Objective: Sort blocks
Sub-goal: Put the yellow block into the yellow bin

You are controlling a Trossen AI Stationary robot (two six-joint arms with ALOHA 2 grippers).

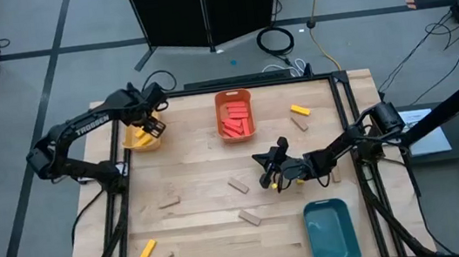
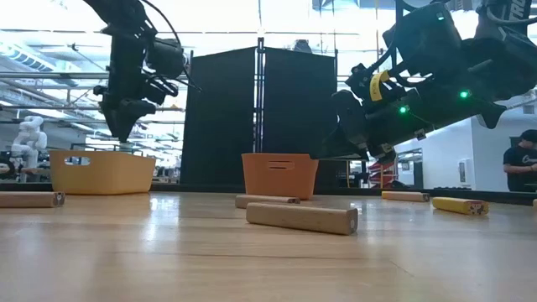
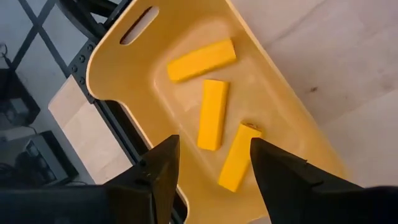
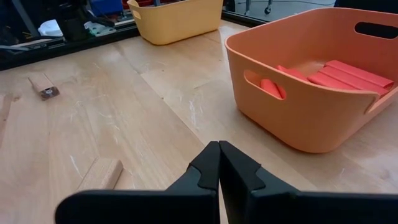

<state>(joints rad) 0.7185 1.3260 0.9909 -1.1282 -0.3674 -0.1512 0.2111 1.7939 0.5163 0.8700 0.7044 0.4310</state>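
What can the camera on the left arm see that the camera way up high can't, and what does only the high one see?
Only the left wrist view shows three separate yellow blocks lying loose in the yellow bin, with the left tool open above them. Only the high view shows the orange bin of red blocks, the teal bin, the tan blocks scattered on the table, and the right tool. Both show the yellow bin and the left tool over it.

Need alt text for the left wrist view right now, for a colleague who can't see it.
The left gripper hangs open above the yellow bin, which holds three yellow blocks. The bin sits at the wooden table's edge.
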